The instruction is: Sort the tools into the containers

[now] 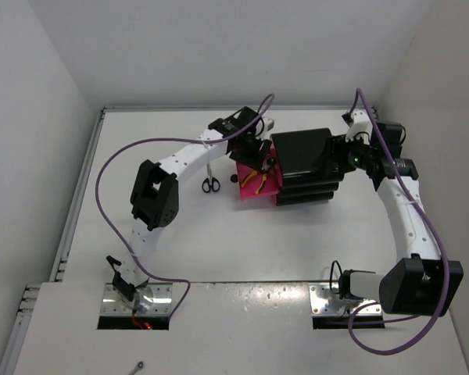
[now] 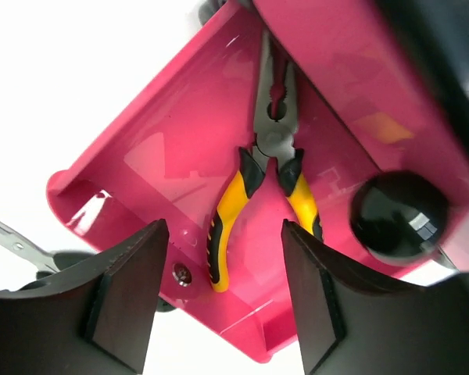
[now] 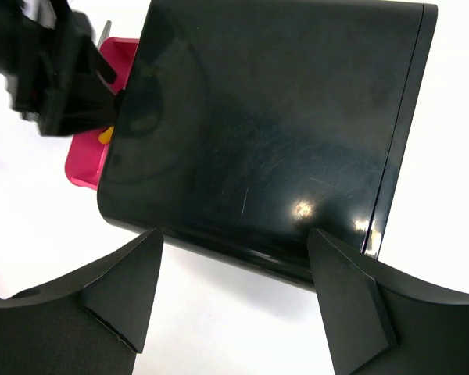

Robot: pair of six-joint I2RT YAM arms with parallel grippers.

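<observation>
One glossy black box (image 1: 303,160) sits far back on the white table (image 1: 180,234), with one pink drawer (image 1: 259,190) pulled out from its left side. One pair of yellow-handled pliers (image 1: 257,179) lies inside that open drawer, flat on its floor, with the metal nose pointing toward the box and the two handles pointing toward the drawer's outer end. One pair of black-handled scissors (image 1: 210,183) lies on the table just left of the drawer, apart from it, blades pointing to the far wall. The left arm (image 1: 184,160) reaches across to the drawer. In its wrist view the two left fingers (image 2: 129,297) are spread wide and hold nothing, hanging over the pliers (image 2: 275,168) without touching them, the pink drawer (image 2: 156,148) below. One round black knob (image 2: 397,216) shows just beside the right handle, and a second pink drawer surface (image 2: 352,70) lies above it toward the box. The right arm (image 1: 402,211) curves in to the right side of the box. Its two right fingers (image 3: 121,289) are also spread apart and hold nothing, with the near edge of the box (image 3: 266,133) in front of them. Whether they touch it cannot be told. A corner of the open drawer (image 3: 90,160) shows past the box's left edge.
</observation>
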